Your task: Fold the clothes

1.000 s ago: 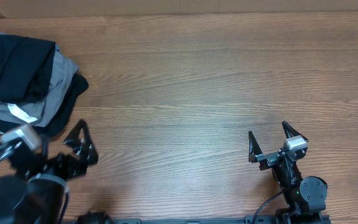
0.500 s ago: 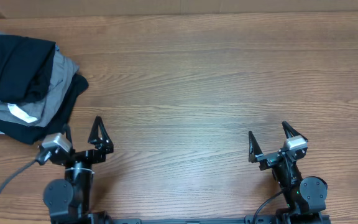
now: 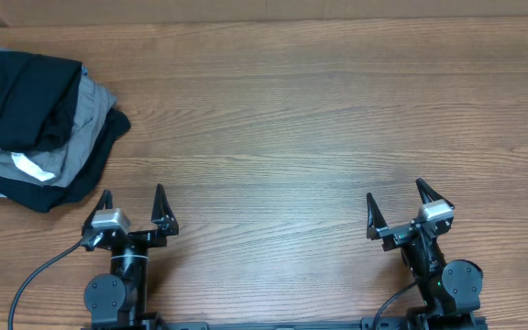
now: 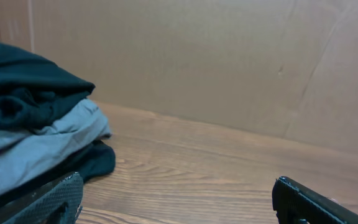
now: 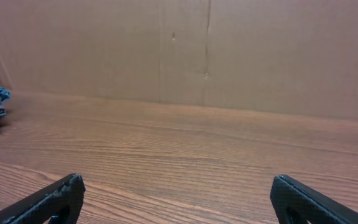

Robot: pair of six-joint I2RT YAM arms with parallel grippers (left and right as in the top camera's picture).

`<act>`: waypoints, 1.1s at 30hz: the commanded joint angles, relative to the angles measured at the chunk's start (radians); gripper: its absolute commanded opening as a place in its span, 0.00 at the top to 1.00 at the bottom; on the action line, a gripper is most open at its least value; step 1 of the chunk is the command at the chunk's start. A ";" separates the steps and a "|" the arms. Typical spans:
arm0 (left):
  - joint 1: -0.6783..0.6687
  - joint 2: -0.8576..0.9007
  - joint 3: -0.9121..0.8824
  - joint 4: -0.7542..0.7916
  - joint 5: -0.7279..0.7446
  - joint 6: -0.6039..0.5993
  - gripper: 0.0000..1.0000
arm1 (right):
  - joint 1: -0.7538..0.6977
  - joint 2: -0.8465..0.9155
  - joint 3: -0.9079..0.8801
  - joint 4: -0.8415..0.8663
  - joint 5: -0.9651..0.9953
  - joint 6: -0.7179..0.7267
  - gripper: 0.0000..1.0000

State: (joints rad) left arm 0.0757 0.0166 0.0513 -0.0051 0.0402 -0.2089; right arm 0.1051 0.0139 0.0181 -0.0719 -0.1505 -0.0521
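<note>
at far left the clothes point(image 3: 21, 96) lie crumpled, long axis unclear; left fingers point(image 3: 161, 206) and right fingers point(image 3: 372, 215) stand apart.

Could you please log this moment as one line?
left tool: open, empty | right tool: open, empty | T-shirt: bunched on grey garment, untouched

Black T-shirt point(image 3: 16, 92) atop grey garment point(image 3: 81, 133), table point(image 3: 291, 119) far-left

Soft, matt cloth clothes point(image 3: 21, 96) — smooth, grained wooden table point(image 3: 319, 119).
</note>
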 commanded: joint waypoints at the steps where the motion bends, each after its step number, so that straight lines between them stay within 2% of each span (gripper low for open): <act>1: -0.005 -0.014 -0.040 0.009 -0.014 0.125 0.00 | -0.002 -0.011 -0.010 0.004 0.000 0.007 0.00; 6: -0.005 -0.014 -0.047 -0.072 -0.014 0.181 0.00 | -0.002 -0.011 -0.010 0.004 0.000 0.007 0.00; 9: -0.005 -0.013 -0.047 -0.070 -0.014 0.206 0.00 | -0.002 -0.011 -0.010 0.004 0.000 0.007 0.00; 33: -0.005 -0.012 -0.047 -0.070 -0.014 0.206 0.00 | -0.002 -0.011 -0.010 0.004 0.000 0.007 0.00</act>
State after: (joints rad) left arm 0.0757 0.0151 0.0105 -0.0753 0.0364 -0.0219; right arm 0.1055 0.0139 0.0181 -0.0719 -0.1501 -0.0517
